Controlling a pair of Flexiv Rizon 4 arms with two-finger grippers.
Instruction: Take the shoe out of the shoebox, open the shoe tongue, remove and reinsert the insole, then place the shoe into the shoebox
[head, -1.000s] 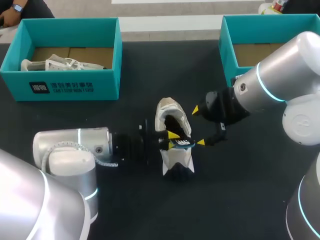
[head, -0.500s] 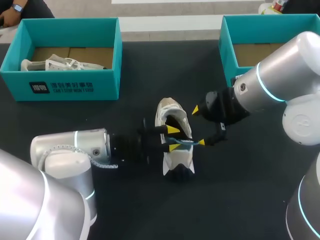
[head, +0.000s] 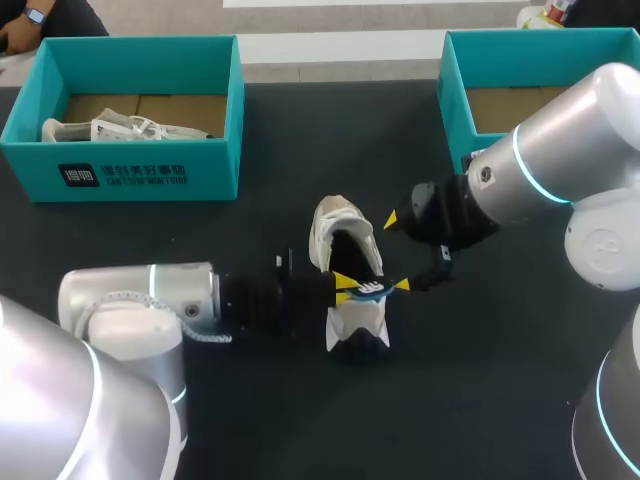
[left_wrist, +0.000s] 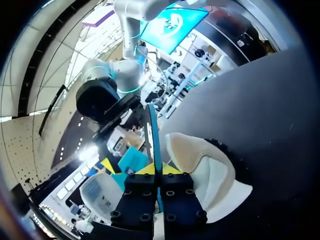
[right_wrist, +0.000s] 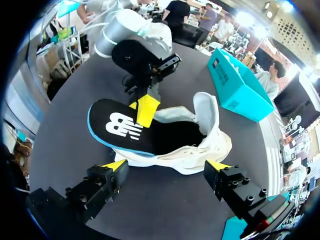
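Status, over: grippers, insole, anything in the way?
Left gripper shut on insole, partly out of shoe. Right gripper open beside shoe. Nothing in the way.

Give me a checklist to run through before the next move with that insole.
1. Left gripper shut on the insole: ok, both fingers clamp its edge.
2. Insole free of the shoe: not ok, one end sits inside the opening.
3. Right gripper gripping the shoe: not ok, its fingers are open, with the shoe just ahead of them.
4. Shoe on the table, opening up: ok.
5. Right shoebox free: cannot tell, my right arm hides part.
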